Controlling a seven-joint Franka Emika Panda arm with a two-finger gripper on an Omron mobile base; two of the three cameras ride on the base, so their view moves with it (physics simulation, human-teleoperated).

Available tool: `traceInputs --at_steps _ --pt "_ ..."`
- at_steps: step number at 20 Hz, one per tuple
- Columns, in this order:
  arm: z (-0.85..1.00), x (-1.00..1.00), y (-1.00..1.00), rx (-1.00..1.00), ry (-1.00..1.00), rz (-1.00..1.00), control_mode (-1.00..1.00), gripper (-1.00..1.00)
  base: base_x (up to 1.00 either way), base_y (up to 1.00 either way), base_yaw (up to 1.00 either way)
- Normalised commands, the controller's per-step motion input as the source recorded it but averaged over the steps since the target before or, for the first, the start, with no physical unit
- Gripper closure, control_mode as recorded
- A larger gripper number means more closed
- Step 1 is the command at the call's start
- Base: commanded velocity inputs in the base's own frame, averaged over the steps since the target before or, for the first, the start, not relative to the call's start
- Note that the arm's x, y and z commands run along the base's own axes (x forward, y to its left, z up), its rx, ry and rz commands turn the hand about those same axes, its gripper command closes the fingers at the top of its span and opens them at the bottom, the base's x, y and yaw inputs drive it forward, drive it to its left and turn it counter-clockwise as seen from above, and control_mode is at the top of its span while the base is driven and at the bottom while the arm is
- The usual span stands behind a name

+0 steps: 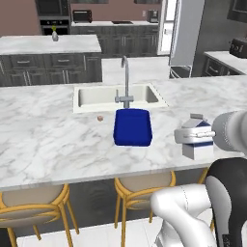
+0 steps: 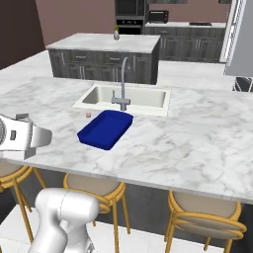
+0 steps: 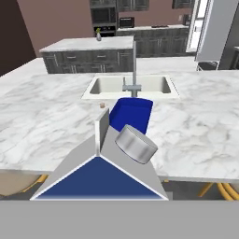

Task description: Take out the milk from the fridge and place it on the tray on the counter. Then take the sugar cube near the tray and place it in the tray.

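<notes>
My fingers (image 1: pixel 195 136) are clamped on the milk (image 1: pixel 198 143), carton upright, gable top up, held at the near right of the surface (image 1: pixel 43 140) and above its front edge; I judge the upright hold keeps the carton steady for a flat set-down; from the hand view the carton's sloped roof and round cap (image 3: pixel 135 144) sit right under the camera, so the grip is high on the body, near the blue band; the tray (image 1: pixel 133 126) lies ahead and to the left of the carton, just in front of the sink (image 1: pixel 116 95) and the faucet (image 1: pixel 125 82), long axis running away from me, inside bare; carton and tray are well apart, so the carry is not yet finished; the sugar cube (image 1: pixel 100 117) rests on the marble just beside the tray's far left corner, not touching it, handy for the second pick; stools (image 1: pixel 140 190) stand under the front overhang; step in hand, by my reckoning, is moving the milk across to above the tray, then lowering it inside the low walls; risk I see: clipping the near wall if I come in too low.
</notes>
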Motion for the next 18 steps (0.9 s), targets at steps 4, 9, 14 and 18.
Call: traceInputs --at_steps 4,9,14,18 --pt "0.00 0.00 0.00 0.00 0.00 0.00 1.00 1.00 0.74 0.00 0.07" --pt "-0.10 0.40 -0.04 0.01 0.00 0.04 -1.00 1.00 0.55 0.00 0.06" --pt "-0.29 1.00 -0.04 0.02 0.03 0.12 -1.00 1.00 0.00 0.00 0.00" --pt "-0.21 1.00 -0.11 0.04 0.03 0.16 -1.00 1.00 0.00 0.00 0.00"
